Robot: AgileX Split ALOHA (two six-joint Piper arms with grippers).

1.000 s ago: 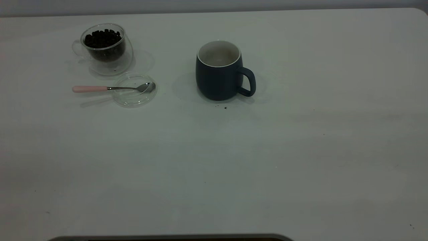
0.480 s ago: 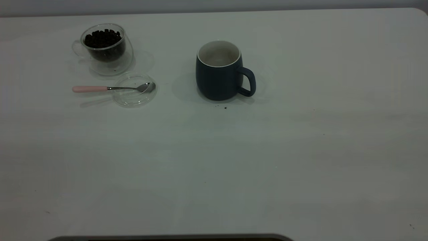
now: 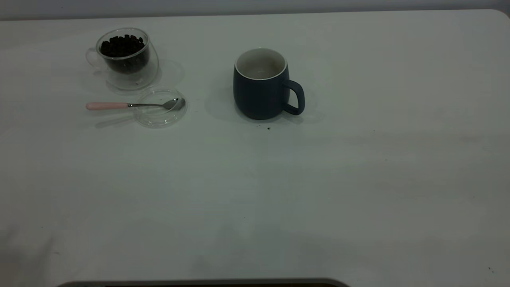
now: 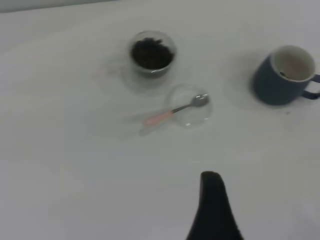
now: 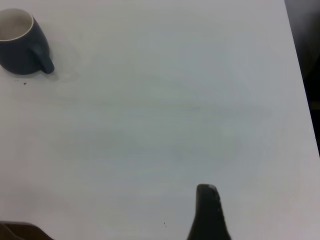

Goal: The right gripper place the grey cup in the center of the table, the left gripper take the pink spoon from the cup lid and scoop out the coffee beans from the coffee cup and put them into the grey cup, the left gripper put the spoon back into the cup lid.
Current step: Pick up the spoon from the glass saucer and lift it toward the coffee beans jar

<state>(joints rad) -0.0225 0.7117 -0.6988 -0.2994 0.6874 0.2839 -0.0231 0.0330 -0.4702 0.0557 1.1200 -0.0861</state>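
Across the last second nothing on the surface (image 3: 358, 179) had shifted. The grey cup (image 3: 261, 84) stood upright near its middle, apparently empty; the pink spoon (image 3: 131, 105) lay across the cup lid (image 3: 159, 115), just beside the coffee cup (image 3: 124, 56) full of coffee beans (image 3: 121, 45). The left claw (image 4: 212, 210) hung well short of the spoon and the right claw (image 5: 209, 215) far from the cup; I could not tell either's opening, and neither held anything. Placement looked finished, scooping unstarted.

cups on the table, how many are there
2. The glass cup full of coffee beans stands at the table's far left; the grey cup stands upright near the far middle. None seems hidden.
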